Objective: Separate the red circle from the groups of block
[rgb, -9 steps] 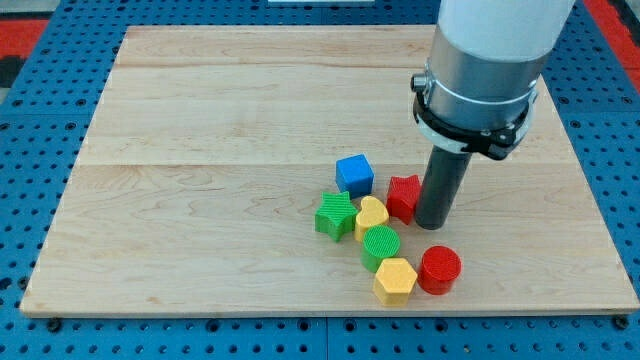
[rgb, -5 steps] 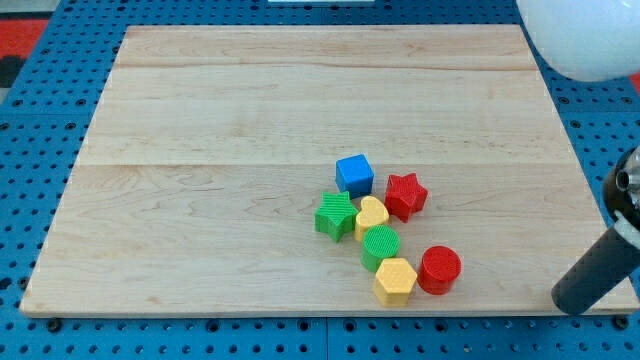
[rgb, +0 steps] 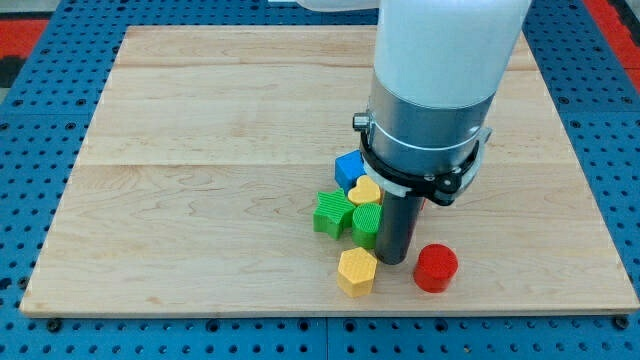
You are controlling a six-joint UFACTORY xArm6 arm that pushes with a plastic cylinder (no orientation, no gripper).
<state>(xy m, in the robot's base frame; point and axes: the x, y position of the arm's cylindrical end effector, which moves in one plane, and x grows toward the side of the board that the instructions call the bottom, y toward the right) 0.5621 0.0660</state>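
Note:
The red circle [rgb: 436,268] lies near the view's bottom, right of centre, a little apart from the other blocks. My tip [rgb: 393,260] stands just left of it, between it and the yellow hexagon [rgb: 357,271]. The green circle [rgb: 366,224] touches the rod's left side. The yellow heart [rgb: 364,192], the green star [rgb: 332,213] and the blue cube [rgb: 347,167] cluster up and to the left of the tip. The red star is hidden behind the arm.
The wooden board [rgb: 200,150] lies on a blue pegboard [rgb: 30,150]. The arm's wide white and grey body [rgb: 440,90] covers the board's upper right middle.
The arm came back from the view's right edge to the cluster. The yellow hexagon and green circle shifted left, the heart moved up, and the red circle now sits apart from the hexagon.

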